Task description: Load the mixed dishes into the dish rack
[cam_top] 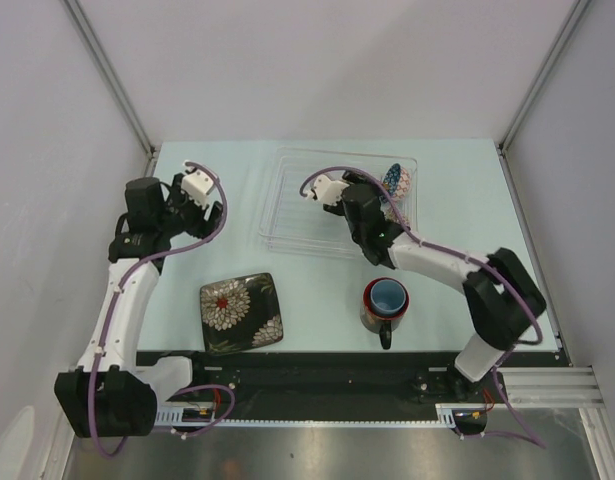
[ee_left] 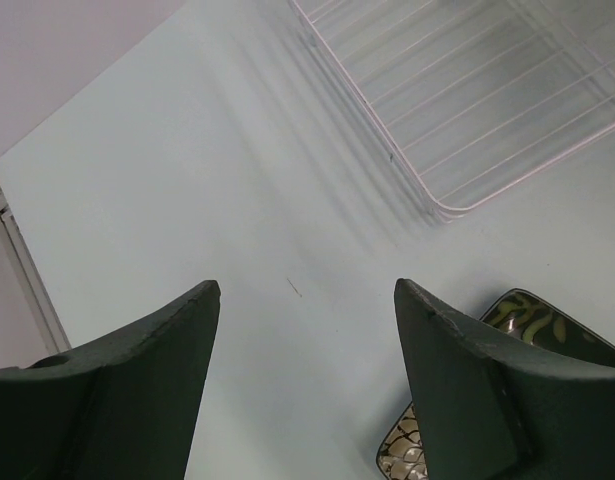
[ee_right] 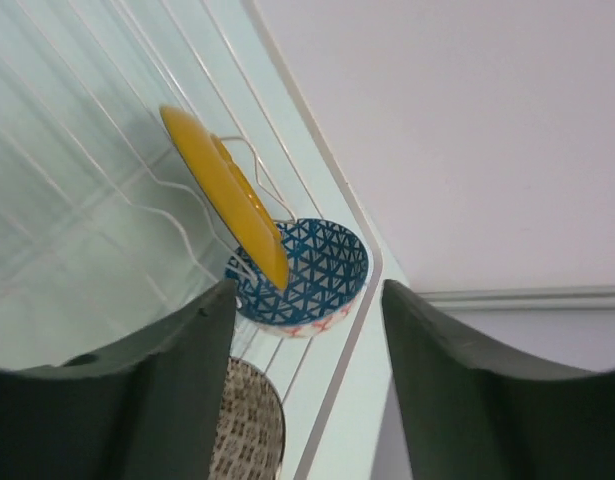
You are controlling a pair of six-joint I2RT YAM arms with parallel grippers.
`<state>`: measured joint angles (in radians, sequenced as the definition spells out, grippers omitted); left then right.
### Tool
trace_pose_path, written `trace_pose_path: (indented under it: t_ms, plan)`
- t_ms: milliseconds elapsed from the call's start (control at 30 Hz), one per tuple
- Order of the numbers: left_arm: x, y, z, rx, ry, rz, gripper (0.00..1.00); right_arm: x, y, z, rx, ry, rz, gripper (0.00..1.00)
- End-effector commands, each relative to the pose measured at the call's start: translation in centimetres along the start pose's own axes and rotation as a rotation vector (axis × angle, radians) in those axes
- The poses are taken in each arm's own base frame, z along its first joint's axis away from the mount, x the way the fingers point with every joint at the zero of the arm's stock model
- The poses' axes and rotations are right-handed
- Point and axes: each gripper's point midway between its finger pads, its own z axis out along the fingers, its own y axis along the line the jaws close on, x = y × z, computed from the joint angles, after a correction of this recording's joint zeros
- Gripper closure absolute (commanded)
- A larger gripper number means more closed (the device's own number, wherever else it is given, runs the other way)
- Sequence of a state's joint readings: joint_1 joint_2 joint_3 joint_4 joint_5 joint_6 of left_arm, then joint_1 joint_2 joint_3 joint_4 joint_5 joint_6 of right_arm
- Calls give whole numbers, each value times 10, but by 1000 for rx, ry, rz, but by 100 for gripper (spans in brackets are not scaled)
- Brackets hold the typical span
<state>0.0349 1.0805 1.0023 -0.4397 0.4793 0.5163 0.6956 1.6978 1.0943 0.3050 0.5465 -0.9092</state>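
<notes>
The clear dish rack [cam_top: 297,205] stands at the back middle of the table. In the right wrist view the rack [ee_right: 67,200] holds a yellow plate [ee_right: 222,190] standing on edge, a blue-white patterned bowl [ee_right: 322,265] and a speckled beige bowl [ee_right: 249,430]. My right gripper [cam_top: 372,200] [ee_right: 307,300] is open and empty above the rack's right part. The black floral plate [cam_top: 240,312] [ee_left: 522,315] lies flat near the front. The dark red-lined mug [cam_top: 370,318] stands in front of the rack with the light blue cup [cam_top: 388,296] inside it. My left gripper [cam_top: 199,200] [ee_left: 307,295] is open over bare table left of the rack [ee_left: 467,90].
The blue-white bowl also shows at the rack's back right corner in the top view [cam_top: 395,180]. Grey walls and metal posts close in the table on three sides. A black rail runs along the near edge [cam_top: 317,385].
</notes>
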Motion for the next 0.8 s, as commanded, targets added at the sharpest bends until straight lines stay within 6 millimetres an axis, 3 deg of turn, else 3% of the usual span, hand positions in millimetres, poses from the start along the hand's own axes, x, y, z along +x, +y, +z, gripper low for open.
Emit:
trace_pose_path:
  t_ms: [0, 133, 167, 200, 233, 267, 300, 367, 433, 567, 667, 767]
  plan:
    - [-17, 8, -15, -35, -25, 31, 24, -36, -33, -57, 3, -46, 193, 30]
    - [-18, 7, -21, -35, -17, 35, 23, -41, -35, -91, 6, -16, 231, 22]
    - [-19, 10, -25, -42, -16, 35, 23, -56, -36, -106, -3, -50, 252, 19]
    - [-13, 7, -28, -29, 7, 18, 23, -57, -31, -116, -23, -36, 291, 14]
    - [-13, 5, -32, -9, 9, 38, 23, -77, -40, -127, -43, -72, 377, 6]
    - [-6, 6, -37, -5, 31, 44, 23, -91, -37, -141, -109, -106, 441, 2]
    - [7, -1, -43, 18, 79, 44, 24, -104, -12, -155, -297, -111, 585, 0]
    - [32, 6, -53, 11, 154, 127, 24, -123, -6, -172, -452, -137, 763, 0]
    - [59, 5, -66, 34, 233, 213, 25, -135, 28, -189, -635, -93, 891, 0]
    - [101, 19, -98, 21, 350, 250, 25, -124, 87, -197, -757, 50, 965, 0]
    - [130, 5, -109, 117, 427, 231, 27, -142, 122, -206, -915, 53, 1038, 4]
    - [154, -11, -110, 171, 470, 234, 27, -145, 156, -203, -1004, 108, 1071, 7]
